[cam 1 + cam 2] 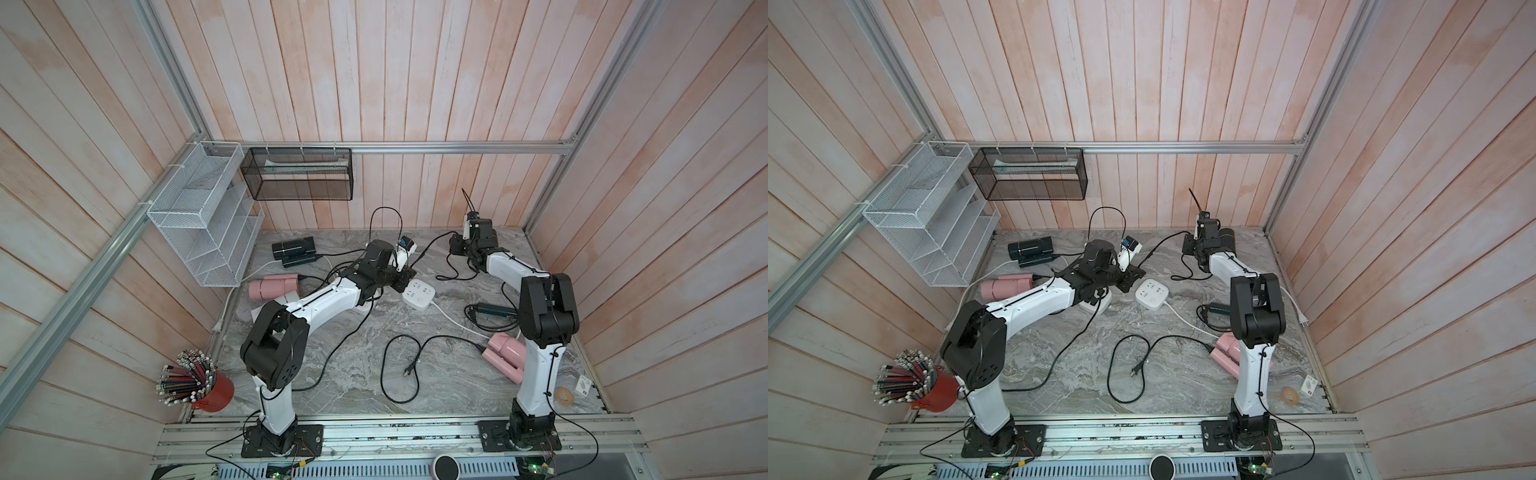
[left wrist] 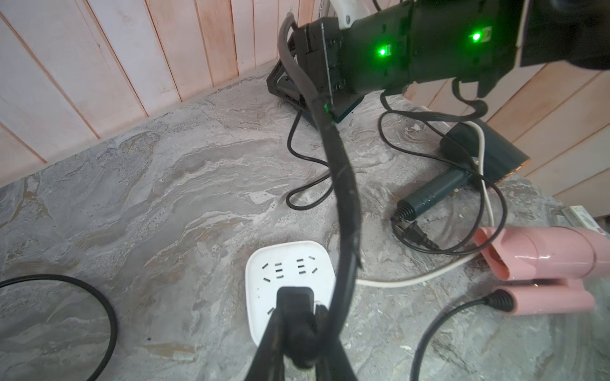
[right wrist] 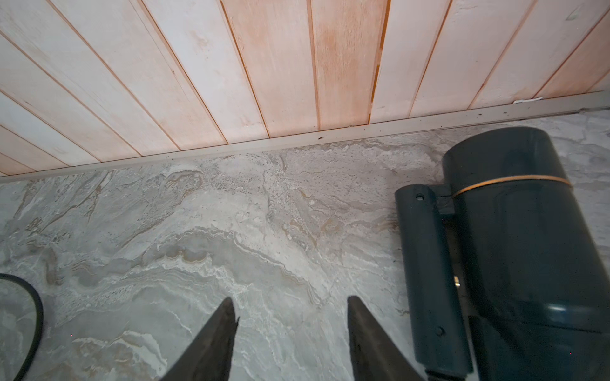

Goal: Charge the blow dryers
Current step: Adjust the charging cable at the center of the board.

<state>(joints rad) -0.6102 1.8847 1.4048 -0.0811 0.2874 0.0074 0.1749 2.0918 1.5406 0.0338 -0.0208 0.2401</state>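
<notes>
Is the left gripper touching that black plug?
Touching. The left wrist view shows the left gripper closed around the black plug, over the white power strip.

1. The power strip (image 1: 419, 293) lies at the middle of the bench (image 1: 353, 399), the left gripper (image 2: 298, 326) over it with a plug (image 2: 294, 297) between its jaws.
2. Left of it, the rear-left blow dryer (image 1: 294, 249) lies near the back wall; the left blow dryer (image 1: 272, 286) lies before it, near the wire rack (image 1: 203, 232).
3. To the right, the rear-right blow dryer (image 3: 528, 237) lies behind the right blow dryer (image 2: 501, 158), and the front-right blow dryer (image 1: 505, 357) before both.
4. A loose plug (image 1: 407, 371) lies before the power strip.
</notes>
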